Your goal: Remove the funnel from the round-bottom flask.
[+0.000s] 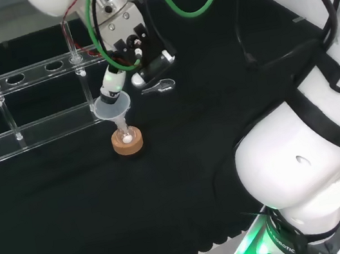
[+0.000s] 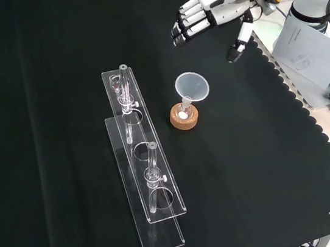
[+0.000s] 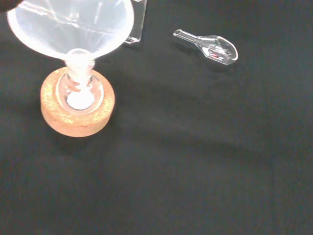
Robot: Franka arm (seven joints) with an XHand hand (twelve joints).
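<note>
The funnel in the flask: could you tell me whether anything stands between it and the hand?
Nothing visible does. The hand hangs open above the funnel, with bare cloth between them in the front view. The rack stands off to the funnel's left there.

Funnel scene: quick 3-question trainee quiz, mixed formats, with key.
1. True or false: the hand is curled round the funnel.
2. What does the flask sit in? A) cork ring B) red ribbed ring C) clear rack
3. Fill in: the funnel's stem stands in the flask's ____.

Key: 1 false, its fingers are relaxed and apart from the funnel. 2 A, the cork ring. 3 neck.
</note>
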